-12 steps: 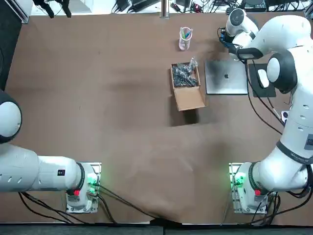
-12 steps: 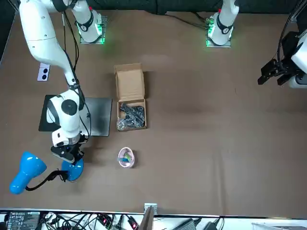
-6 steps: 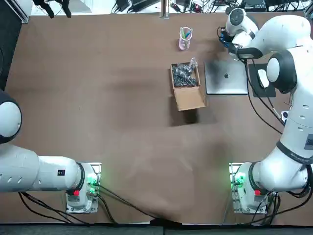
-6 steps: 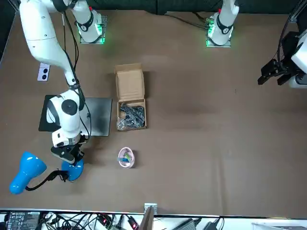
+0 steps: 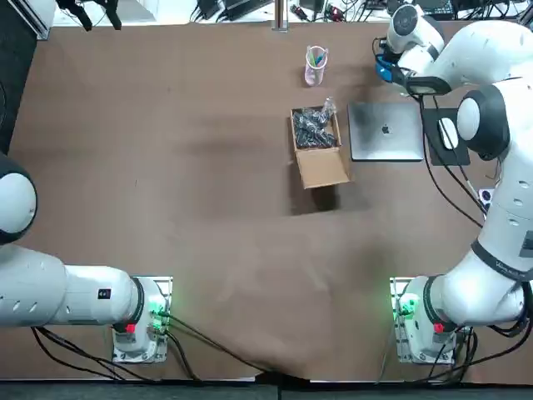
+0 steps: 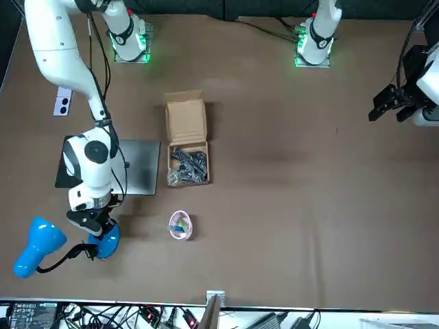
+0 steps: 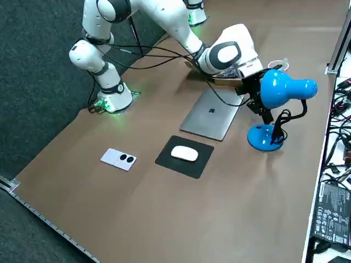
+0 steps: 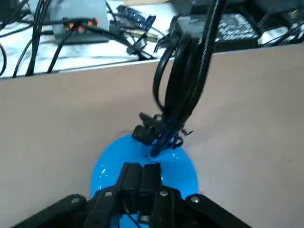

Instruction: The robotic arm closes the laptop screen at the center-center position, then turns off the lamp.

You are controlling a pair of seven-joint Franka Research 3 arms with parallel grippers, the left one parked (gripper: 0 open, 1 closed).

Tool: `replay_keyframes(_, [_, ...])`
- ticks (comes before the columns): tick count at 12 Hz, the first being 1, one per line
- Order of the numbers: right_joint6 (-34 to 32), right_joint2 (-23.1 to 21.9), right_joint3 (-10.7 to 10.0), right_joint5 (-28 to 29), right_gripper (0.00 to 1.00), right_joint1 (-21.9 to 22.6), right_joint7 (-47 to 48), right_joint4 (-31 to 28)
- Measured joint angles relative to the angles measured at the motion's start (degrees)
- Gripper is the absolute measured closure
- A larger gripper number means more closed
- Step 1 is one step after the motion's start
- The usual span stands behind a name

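Observation:
The grey laptop (image 5: 385, 131) lies shut and flat on the table, its logo facing up; the side view shows the laptop (image 7: 211, 113) too. The blue lamp stands past it at the far edge: round base (image 6: 104, 241), black gooseneck, head (image 6: 38, 245). My right gripper (image 8: 141, 168) is shut, fingers pressed together, pointing down right over the lamp base (image 8: 180, 171) near the stem and cable. From the side, the gripper (image 7: 253, 92) sits just behind the lamp head (image 7: 285, 87), above the base (image 7: 265, 137). In the front view, the gripper (image 6: 94, 222) hangs at the base's edge.
An open cardboard box (image 5: 316, 146) with dark parts lies left of the laptop, and a pink cup (image 5: 315, 65) of pens stands beyond it. A white mouse (image 7: 185, 154) rests on a black pad, with a white switch block (image 7: 119, 159) nearby. Cables crowd the far table edge.
My right wrist has barely shifted, keeping the gripper over the lamp base. The laptop and lamp have not moved.

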Motion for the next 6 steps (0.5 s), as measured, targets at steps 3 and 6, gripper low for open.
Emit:
replay_keyframes(3, [-4.7, -2.3, 0.1, -0.1, 0.98, 1.1, -0.1, 0.1])
replay_keyframes(6, [-12.5, -5.5, 1.9, 0.3, 0.98, 2.7, -0.1, 0.1])
